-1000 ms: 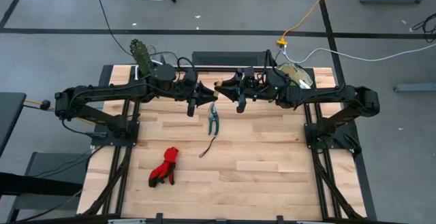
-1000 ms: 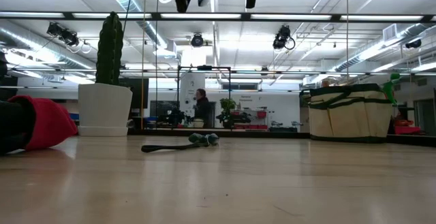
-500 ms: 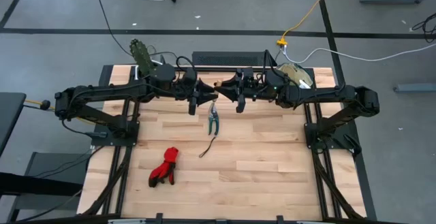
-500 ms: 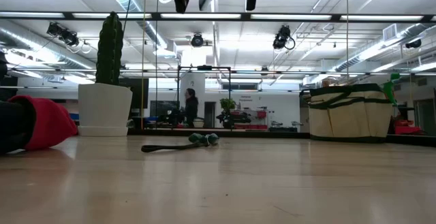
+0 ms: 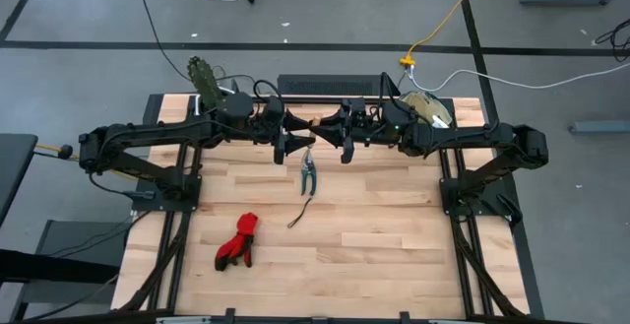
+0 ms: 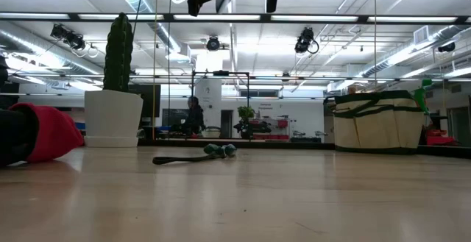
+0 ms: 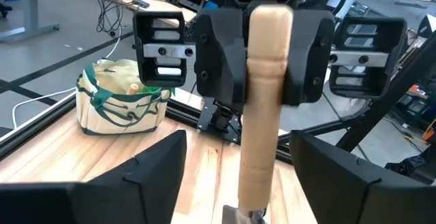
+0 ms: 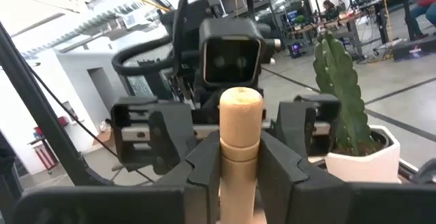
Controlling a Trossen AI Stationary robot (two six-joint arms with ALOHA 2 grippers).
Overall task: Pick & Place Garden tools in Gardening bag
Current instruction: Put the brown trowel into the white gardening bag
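Trowel [image 7: 267, 94]: mid-air btwn both arms, above table [image 5: 394, 226].
Right hand [image 7: 262, 43]: clamps the wooden handle.
Left hand [image 7: 231, 176]: fingers wide, clear of it.
Gardening bag [image 7: 122, 105]: table's far right corner.
Risk: single narrow grip; trowel may pivot or slip onto shears [image 5: 308, 173] below.

Wooden slatted table [image 5: 374, 235] fills the centre of the high view; grey floor around it. White pot with a tall green cactus [image 6: 114, 106] stands upright at left in the low view, at the table's far edge; the same cactus [image 5: 202, 76] shows at upper left of the high view. Yellow cable [image 5: 448, 14] crosses the floor at upper right; a person [image 6: 194, 117] stands in the room, centre-left of the low view.
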